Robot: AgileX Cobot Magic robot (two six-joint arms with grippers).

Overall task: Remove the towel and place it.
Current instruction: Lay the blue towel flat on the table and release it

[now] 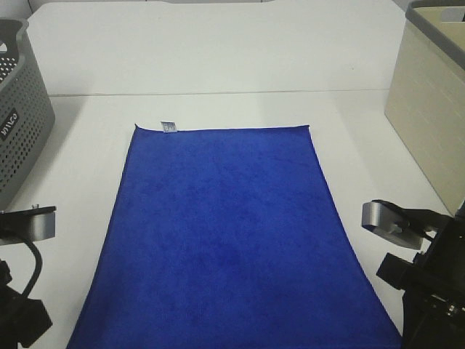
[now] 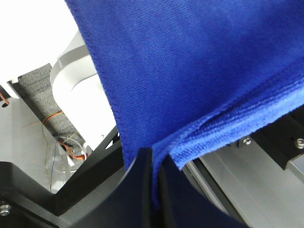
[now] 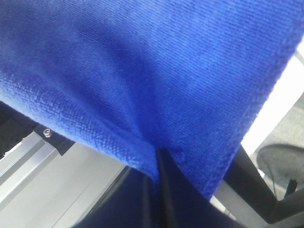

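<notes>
1. Towel's far part lies spread across the white table point(image 1: 218, 58), between 2 baskets.
2. At the right stands the beige basket point(image 1: 429, 116); at the left the grey basket point(image 1: 18, 109), its white lettering too blurred to read.
3. Jaws pinched on the towel: left gripper point(image 2: 153, 175) at 1 near corner, right gripper point(image 3: 154, 175) at the other.
4. Small pale tag point(image 1: 169, 128) on the far edge; print illegible.

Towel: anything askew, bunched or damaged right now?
Nothing serious. The towel's far part lies flat on the table, tag at the far edge. The left gripper and right gripper are each shut on its edge; the hem folds over beside the left one, normal for a pinch.
</notes>
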